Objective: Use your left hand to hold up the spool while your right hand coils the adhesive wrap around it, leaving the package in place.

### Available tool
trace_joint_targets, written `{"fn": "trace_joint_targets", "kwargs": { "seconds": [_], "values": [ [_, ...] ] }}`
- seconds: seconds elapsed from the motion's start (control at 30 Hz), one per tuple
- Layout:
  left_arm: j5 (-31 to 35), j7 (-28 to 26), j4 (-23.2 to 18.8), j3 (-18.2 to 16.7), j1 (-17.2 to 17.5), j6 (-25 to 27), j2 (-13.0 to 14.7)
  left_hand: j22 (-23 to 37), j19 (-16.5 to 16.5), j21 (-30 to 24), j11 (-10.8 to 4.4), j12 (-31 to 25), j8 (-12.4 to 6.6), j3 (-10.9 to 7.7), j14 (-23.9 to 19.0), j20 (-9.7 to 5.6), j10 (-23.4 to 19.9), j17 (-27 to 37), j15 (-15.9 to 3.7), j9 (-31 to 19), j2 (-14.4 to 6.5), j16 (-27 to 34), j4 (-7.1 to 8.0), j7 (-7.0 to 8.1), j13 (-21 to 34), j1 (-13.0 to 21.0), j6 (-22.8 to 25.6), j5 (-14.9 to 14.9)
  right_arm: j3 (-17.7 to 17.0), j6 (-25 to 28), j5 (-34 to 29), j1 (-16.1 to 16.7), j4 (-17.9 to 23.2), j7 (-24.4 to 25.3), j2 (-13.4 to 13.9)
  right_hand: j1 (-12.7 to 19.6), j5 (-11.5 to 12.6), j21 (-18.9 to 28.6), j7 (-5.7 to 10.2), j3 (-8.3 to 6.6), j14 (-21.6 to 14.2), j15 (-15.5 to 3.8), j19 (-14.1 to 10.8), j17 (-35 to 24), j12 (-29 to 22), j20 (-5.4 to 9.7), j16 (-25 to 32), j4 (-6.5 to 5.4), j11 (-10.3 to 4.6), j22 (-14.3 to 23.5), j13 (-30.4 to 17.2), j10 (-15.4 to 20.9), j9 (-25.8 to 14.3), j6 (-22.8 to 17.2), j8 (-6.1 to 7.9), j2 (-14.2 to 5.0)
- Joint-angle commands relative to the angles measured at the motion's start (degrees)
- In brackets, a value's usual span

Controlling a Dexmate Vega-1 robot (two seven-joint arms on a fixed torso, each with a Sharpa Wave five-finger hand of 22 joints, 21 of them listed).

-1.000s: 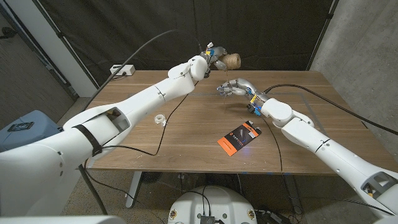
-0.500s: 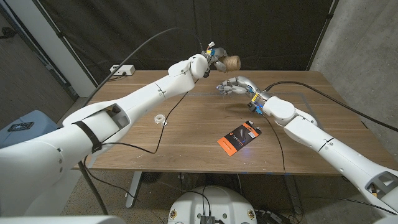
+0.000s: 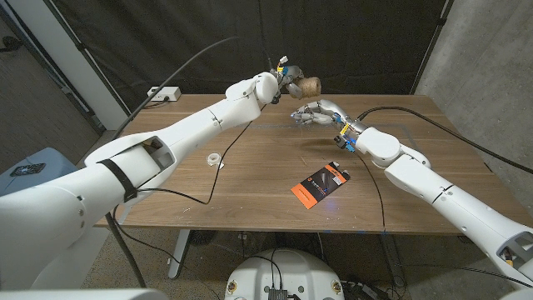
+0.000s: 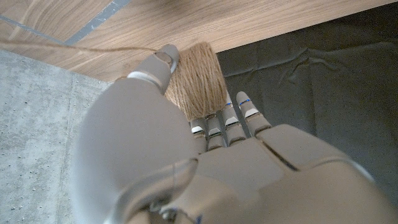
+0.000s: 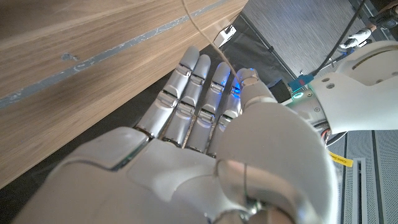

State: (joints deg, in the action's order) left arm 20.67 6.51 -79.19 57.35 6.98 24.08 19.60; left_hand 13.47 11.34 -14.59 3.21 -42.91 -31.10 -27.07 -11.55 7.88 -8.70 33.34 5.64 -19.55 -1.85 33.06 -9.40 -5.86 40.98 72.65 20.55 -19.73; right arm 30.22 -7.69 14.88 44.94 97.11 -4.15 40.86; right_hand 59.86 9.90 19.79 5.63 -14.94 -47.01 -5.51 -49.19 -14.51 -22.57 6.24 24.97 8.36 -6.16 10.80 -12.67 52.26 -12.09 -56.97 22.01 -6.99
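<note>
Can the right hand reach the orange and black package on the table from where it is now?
Probably yes. The right hand hangs above the table beyond the package, which lies flat in the open beside that arm. But a thin strand runs through its fingers, so it is busy.

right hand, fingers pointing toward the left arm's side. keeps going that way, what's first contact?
Probably the left hand holding the spool up. The right hand looks lower, so it might pass beneath; depth is unclear.

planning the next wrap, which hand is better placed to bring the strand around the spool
Right. The right hand already pinches the strand just below the spool, which the left hand holds aloft.
</note>
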Motion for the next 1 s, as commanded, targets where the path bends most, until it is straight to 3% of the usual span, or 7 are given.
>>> {"fn": "trace_joint_targets", "kwargs": {
  "seconds": [0.03, 0.5, 1.0],
  "values": [
    [-0.40, 0.03, 1.05, 0.02, -0.22, -0.86, -0.39, 0.30, -0.31, -0.18, 0.50, -0.52, -0.40, -0.09, -0.11, 0.02, -0.48, 0.10, 0.16, -4.11, -3.24, 0.37, 0.13, -2.23, 1.48, -1.73, 2.97, -0.49, -0.90, -0.39, 0.68, 0.93, 1.13, -0.10, 0.79, -0.07, 0.13, 0.48, -0.07, -0.05, -0.53, -7.27, -0.24, -0.14, 0.26, 3.20, -0.20, -0.31, 0.04, 0.15, -0.14, 0.18, -0.10, -0.15, -0.06, -0.45],
    [-0.96, 0.05, 1.12, -0.31, 0.02, -1.12, -0.26, 0.39, -0.35, -0.28, 0.48, -0.49, -0.21, -0.06, -0.03, 0.00, -0.41, 0.05, 0.10, -4.13, -3.23, 0.43, 0.14, -2.15, 1.58, -1.87, 3.03, -0.72, -1.99, -0.65, 1.35, 1.90, 2.06, -0.14, 1.90, -0.07, 0.15, 0.53, -0.21, -0.03, -0.51, -7.30, -0.06, -0.26, 0.31, 3.18, -0.43, -0.21, 0.18, 0.17, -0.38, 0.21, -0.10, -0.23, -0.24, -0.53],
    [-0.91, 0.54, -0.48, -0.26, 0.49, -0.63, 0.38, 0.49, -0.42, -0.40, 0.41, -0.45, 0.07, -0.02, 0.11, 0.00, -0.35, 0.03, 0.14, -4.15, -3.27, 0.52, 0.12, -2.11, 1.70, -1.96, 2.92, -0.97, -4.76, -1.08, 2.76, 4.77, 5.48, -0.07, 5.17, -0.12, 0.14, 0.69, -0.26, 0.08, -0.74, -7.23, -0.12, -0.52, 0.40, 3.08, -0.43, -0.16, 0.24, 0.18, -0.43, 0.38, -0.12, -0.26, -0.45, -0.57]
  ]
}}
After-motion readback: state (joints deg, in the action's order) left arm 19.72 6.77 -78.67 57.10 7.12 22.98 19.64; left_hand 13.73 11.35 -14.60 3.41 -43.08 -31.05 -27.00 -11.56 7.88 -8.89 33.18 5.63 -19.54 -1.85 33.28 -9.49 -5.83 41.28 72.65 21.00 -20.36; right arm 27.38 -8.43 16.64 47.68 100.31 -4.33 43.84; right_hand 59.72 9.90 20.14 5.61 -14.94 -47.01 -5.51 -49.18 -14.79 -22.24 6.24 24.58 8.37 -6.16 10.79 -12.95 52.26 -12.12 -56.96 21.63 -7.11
